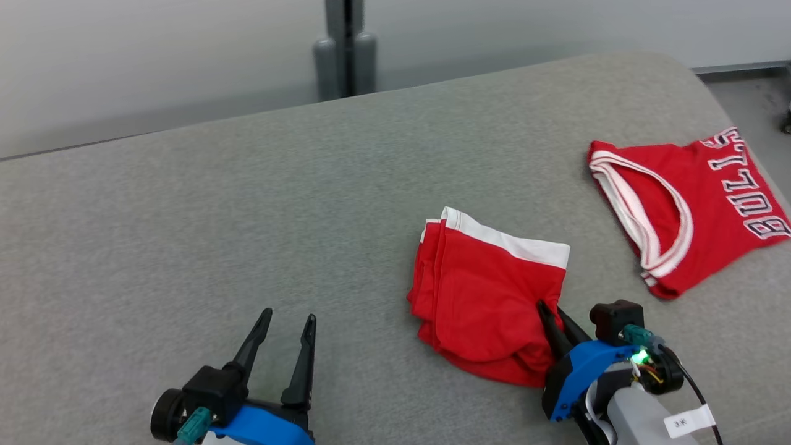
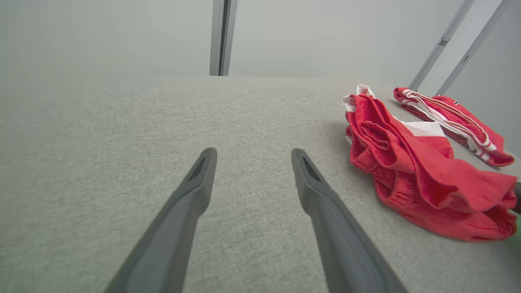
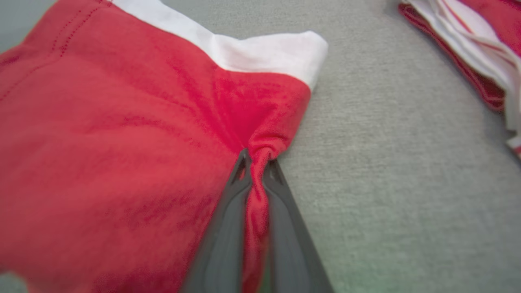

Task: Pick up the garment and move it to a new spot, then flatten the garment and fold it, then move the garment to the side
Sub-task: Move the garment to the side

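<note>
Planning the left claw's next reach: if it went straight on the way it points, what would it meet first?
Likely nothing but the bare grey surface: the left claw points clear of the red shorts, which lie off to its right. Its height above the surface is unclear.

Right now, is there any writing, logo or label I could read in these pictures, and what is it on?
"BULLS": white block letters with a dark outline, running sideways on the red jersey at the right of the head view.
White tag on the right arm: a few small characters, too small to read.
Folded red garment, pinched by the right gripper: no writing visible.
</note>
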Motion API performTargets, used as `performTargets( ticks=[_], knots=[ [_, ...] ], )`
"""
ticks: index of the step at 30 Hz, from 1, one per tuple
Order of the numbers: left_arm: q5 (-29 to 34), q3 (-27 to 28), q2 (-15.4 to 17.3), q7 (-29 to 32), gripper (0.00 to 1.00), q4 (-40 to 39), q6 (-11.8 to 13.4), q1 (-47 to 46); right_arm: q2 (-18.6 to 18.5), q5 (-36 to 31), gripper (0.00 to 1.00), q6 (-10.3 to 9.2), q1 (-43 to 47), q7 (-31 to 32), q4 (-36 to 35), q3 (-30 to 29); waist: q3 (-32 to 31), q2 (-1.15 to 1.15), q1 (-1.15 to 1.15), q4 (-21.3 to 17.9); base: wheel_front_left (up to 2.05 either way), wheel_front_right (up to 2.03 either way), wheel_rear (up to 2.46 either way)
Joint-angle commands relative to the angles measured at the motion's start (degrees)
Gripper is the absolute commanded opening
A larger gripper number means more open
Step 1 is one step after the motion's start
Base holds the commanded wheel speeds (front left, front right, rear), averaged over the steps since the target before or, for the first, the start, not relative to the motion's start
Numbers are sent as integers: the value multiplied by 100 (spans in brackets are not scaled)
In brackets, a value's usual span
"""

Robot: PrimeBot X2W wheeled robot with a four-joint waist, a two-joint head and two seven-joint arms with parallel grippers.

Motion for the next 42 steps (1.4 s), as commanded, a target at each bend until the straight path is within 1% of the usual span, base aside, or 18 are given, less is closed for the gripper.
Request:
performTargets(
  ticks=[1,7,11,14,18,21,23,26,28,32,36,40,42],
  knots=[
    [17,-85,10,-12,100,-44,16,-99,-74,-65,0,-15,200,54,16,-58,-218,0,0,-382,0,0,0],
    [-7,-481,93,-12,100,-161,16,-197,-62,-11,0,-14,337,35,-229,-8,-144,0,0,-1076,0,0,0],
    [-68,-707,147,-12,100,-208,16,-198,-53,66,0,-10,392,29,-353,47,-55,0,0,-1423,0,0,0],
    [-102,-793,196,-11,100,-276,16,-221,-55,85,0,-11,420,29,-414,92,34,0,0,-1603,0,0,0],
    [-91,-902,297,-11,100,-280,16,-264,-50,-16,0,-10,355,29,-528,67,161,0,0,-1699,0,0,0],
    [-98,-995,388,-12,100,-266,16,-286,-50,-269,0,-10,154,29,-654,-58,255,0,0,-1674,0,0,0],
    [-134,-979,449,-12,100,-252,16,-274,-52,-563,0,-10,-33,28,-728,-215,326,0,0,-1616,0,0,0],
    [-160,-842,530,-12,100,-265,16,-269,-54,-1109,0,-11,-376,78,-818,-611,436,0,0,-1491,0,0,0],
    [-170,-760,562,-12,100,-284,16,-271,-86,-1496,0,-11,-605,268,-896,-939,511,0,0,-1373,0,0,0],
    [-169,-662,714,-11,100,-345,15,-345,-407,-2216,0,-11,-1001,788,-1159,-1557,681,0,0,-1110,0,0,0],
    [-198,-534,824,-12,100,-380,15,-432,-811,-2793,0,-11,-1228,1275,-1518,-2193,856,0,0,-810,0,0,0],
    [-197,-432,919,-12,100,-439,15,-525,-1046,-3315,0,-11,-1318,1705,-1990,-2800,1064,0,0,-563,0,0,0],
    [-209,-464,964,-11,100,-474,15,-595,-1070,-3511,0,-11,-1326,1893,-2197,-3111,1176,0,0,-449,0,0,0]
  ],
)
